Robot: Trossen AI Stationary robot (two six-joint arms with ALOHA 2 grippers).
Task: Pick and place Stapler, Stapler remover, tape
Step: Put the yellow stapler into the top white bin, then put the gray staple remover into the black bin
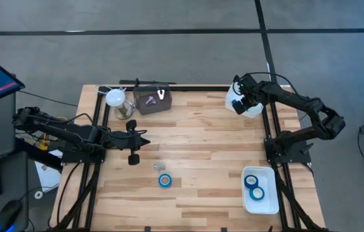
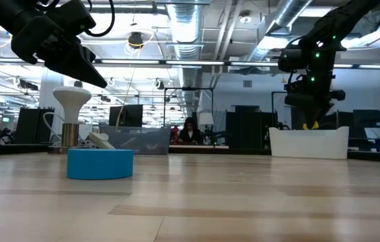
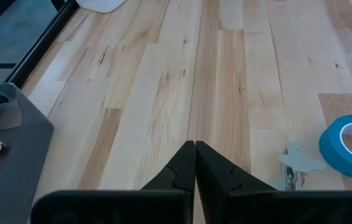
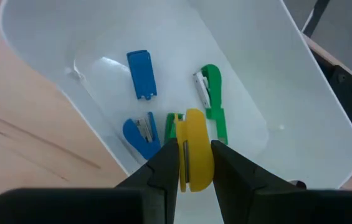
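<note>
My right gripper [image 4: 192, 148] hangs over a white bin [image 1: 254, 111] at the table's far right, shut on a small yellow stapler [image 4: 194, 134]. On the bin's floor lie two blue staplers [image 4: 140, 73] and two green ones [image 4: 210, 93]. My left gripper [image 3: 195, 155] is shut and holds nothing, above the table's left part. Nearer the front a blue tape roll [image 3: 350, 146] lies flat on the wood, with a pale stapler remover [image 3: 299, 163] beside it. Two more tape rolls [image 1: 255, 187] lie in a white tray [image 1: 268, 205] at the near right. My right gripper pinches the yellow stapler between its two fingers [image 4: 166, 163], one on each side of it [image 4: 202, 163]. The fingers come steeply from above. The stapler hangs over the bin's inside, clear of the staplers on its floor; in the low view it shows at about rim height [image 2: 309, 124].
At the far edge, left of the middle, stand a grey box [image 1: 151, 102] with small things in it and a white funnel-shaped thing on a cup [image 1: 115, 98]. A monitor and keyboard sit off the table's left side. Bare wood lies between the arms.
</note>
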